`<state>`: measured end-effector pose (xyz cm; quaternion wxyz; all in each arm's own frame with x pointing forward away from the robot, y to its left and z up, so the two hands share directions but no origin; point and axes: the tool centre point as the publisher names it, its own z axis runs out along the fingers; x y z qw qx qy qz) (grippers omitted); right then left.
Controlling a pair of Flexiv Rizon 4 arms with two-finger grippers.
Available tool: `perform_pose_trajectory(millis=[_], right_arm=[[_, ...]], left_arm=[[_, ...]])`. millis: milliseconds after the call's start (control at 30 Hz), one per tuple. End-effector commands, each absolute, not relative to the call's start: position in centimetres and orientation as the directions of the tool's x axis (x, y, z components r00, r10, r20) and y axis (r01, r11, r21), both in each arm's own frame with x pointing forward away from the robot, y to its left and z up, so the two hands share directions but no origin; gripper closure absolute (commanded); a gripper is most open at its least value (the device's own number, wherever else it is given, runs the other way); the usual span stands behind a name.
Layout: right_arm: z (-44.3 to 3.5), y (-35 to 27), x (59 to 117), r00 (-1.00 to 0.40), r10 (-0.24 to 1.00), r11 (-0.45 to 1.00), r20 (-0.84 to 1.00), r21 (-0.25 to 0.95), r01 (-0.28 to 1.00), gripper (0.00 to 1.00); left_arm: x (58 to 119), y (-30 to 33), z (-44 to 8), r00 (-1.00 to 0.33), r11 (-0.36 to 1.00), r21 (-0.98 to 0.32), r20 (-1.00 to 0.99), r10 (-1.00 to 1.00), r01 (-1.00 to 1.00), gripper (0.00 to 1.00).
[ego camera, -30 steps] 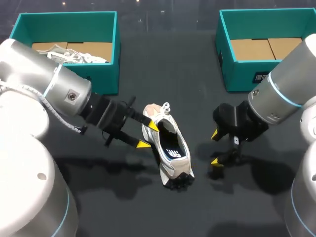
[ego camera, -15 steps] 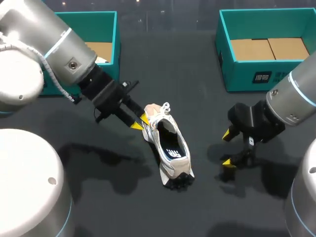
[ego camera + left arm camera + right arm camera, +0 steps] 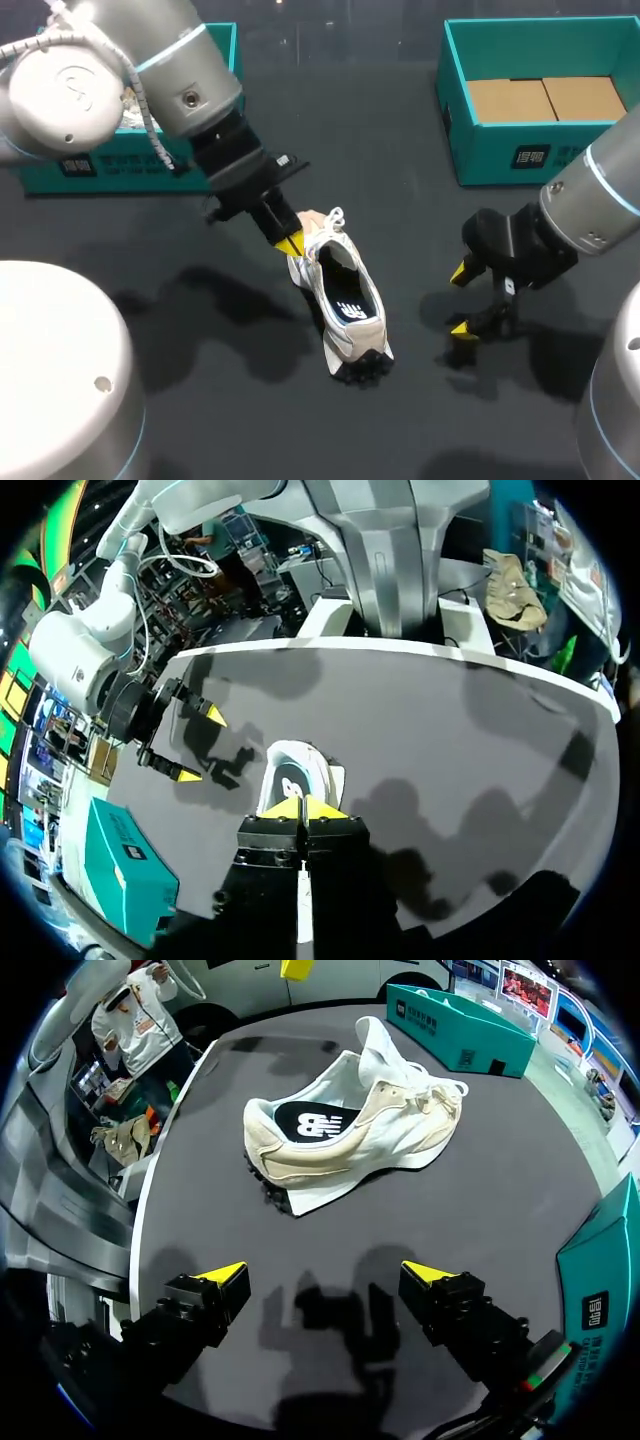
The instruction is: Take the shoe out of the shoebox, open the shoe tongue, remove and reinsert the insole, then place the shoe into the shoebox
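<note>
A white and beige shoe (image 3: 345,300) lies on its sole mid-table, heel toward the front edge. Its tongue (image 3: 375,1045) stands up on the side away from my right gripper, and the insole shows inside. My left gripper (image 3: 291,243) is shut, its yellow tips together at the shoe's lace end, close beside the tongue. In the right wrist view a gap of table shows between the left gripper (image 3: 295,968) and the tongue. In the left wrist view the shoe (image 3: 290,780) lies just ahead of the left gripper (image 3: 303,808). My right gripper (image 3: 460,300) stands open to the shoe's right, holding nothing.
A teal shoebox (image 3: 100,165) at the back left is partly hidden by my left arm. A second teal shoebox (image 3: 500,150) with a cardboard floor stands at the back right. The dark table (image 3: 400,200) lies between them.
My left gripper has shut and its arm has swung up and back, so the tips now point down at the shoe's lace end. The right gripper drew slightly to the right. The shoe stayed put.
</note>
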<state>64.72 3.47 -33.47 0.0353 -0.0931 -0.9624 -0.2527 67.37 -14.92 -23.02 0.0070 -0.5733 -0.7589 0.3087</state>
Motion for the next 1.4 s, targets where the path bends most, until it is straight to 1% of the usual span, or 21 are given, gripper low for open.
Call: perform_pose_trajectory(millis=[33, 300, 333, 533, 600, 867, 1200, 1400], right_arm=[[-33.5, 3.5, 64.6, -0.980, 0.162, 0.856, 0.113, 0.478, 0.197, 0.00], [-33.5, 3.5, 64.6, -0.980, 0.162, 0.856, 0.113, 0.478, 0.197, 0.00], [-33.5, 3.5, 64.6, -0.980, 0.162, 0.856, 0.113, 0.478, 0.197, 0.00], [-33.5, 3.5, 64.6, -0.980, 0.162, 0.856, 0.113, 0.478, 0.197, 0.00], [-33.5, 3.5, 64.6, -0.980, 0.162, 0.856, 0.113, 0.478, 0.197, 0.00], [-33.5, 3.5, 64.6, -0.980, 0.162, 0.856, 0.113, 0.478, 0.197, 0.00], [-33.5, 3.5, 64.6, -0.980, 0.162, 0.856, 0.113, 0.478, 0.197, 0.00], [-33.5, 3.5, 64.6, -0.980, 0.162, 0.856, 0.113, 0.478, 0.197, 0.00]], left_arm=[[68.3, -17.6, -25.1, -0.146, 0.065, -0.478, -0.134, 0.980, 0.876, 1.00], [68.3, -17.6, -25.1, -0.146, 0.065, -0.478, -0.134, 0.980, 0.876, 1.00], [68.0, -17.9, -25.8, -0.115, 0.049, -0.470, -0.111, 0.987, 0.881, 1.00], [66.5, -19.4, -28.9, -0.048, 0.006, -0.482, -0.075, 0.996, 0.876, 1.00], [65.9, -19.3, -29.0, -0.007, -0.023, -0.467, -0.061, 0.998, 0.884, 1.00], [65.9, -19.3, -29.0, -0.007, -0.023, -0.467, -0.061, 0.998, 0.884, 1.00], [64.9, -19.5, -32.5, 0.029, -0.023, -0.462, 0.006, 1.000, 0.886, 1.00], [64.9, -19.9, -34.2, 0.022, -0.008, -0.466, 0.024, 0.999, 0.885, 1.00]])
